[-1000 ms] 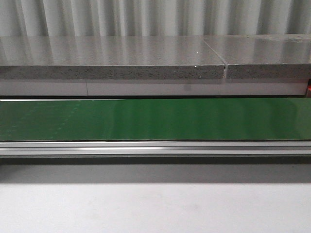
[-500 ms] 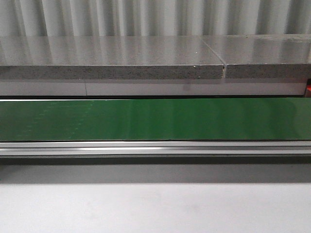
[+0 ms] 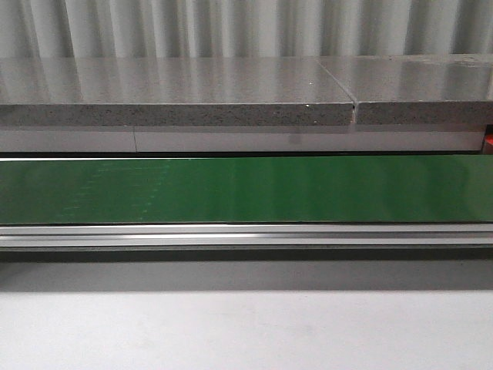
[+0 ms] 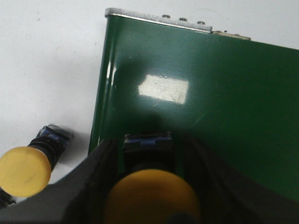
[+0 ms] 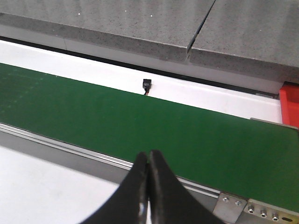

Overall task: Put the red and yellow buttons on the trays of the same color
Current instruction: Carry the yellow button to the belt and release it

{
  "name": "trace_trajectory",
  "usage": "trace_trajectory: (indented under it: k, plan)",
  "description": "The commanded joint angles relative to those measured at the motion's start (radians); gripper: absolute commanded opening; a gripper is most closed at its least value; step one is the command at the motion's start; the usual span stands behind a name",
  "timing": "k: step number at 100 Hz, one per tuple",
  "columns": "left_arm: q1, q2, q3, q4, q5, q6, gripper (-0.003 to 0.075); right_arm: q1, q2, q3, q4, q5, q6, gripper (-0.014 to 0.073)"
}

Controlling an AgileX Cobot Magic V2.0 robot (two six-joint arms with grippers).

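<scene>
In the left wrist view a yellow button (image 4: 152, 196) sits between the fingers of my left gripper (image 4: 148, 154), cap toward the camera and black body pointing at the green belt (image 4: 224, 107). The fingers are closed on its black body. A second yellow button (image 4: 25, 170) lies on its side on the white table beside the belt's end. My right gripper (image 5: 148, 156) is shut and empty, hovering over the belt's near rail. A red tray's corner (image 5: 290, 105) shows at the belt's far end. No red button or yellow tray is in view. Neither gripper shows in the front view.
The green conveyor belt (image 3: 246, 189) runs across the front view with a metal rail (image 3: 246, 235) along its near side. Behind it is a grey stone ledge (image 3: 177, 92). White table (image 3: 246, 331) lies in front. A small black connector (image 5: 146, 86) sits behind the belt.
</scene>
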Motion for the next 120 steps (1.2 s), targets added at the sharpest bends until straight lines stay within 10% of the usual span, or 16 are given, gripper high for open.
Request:
trace_trajectory:
  k: [1, 19, 46, 78, 120]
  plan:
    - [-0.008, -0.036, -0.022, -0.008, -0.019, -0.002, 0.0167, 0.002, 0.007, -0.023, 0.020, -0.066, -0.009, -0.0066]
    - [-0.008, -0.036, -0.022, -0.008, -0.008, -0.002, 0.0212, 0.002, 0.007, -0.023, 0.020, -0.066, -0.009, -0.0066]
    - [-0.012, -0.047, -0.022, -0.088, -0.072, 0.032, 0.0569, 0.002, 0.007, -0.023, 0.020, -0.066, -0.009, -0.0066]
    - [-0.081, -0.224, -0.022, -0.041, -0.111, 0.144, 0.0568, 0.002, 0.007, -0.023, 0.020, -0.066, -0.009, -0.0066]
    - [-0.081, -0.329, -0.009, -0.048, 0.259, 0.502, 0.0568, 0.002, 0.007, -0.023, 0.020, -0.065, -0.009, -0.0066]
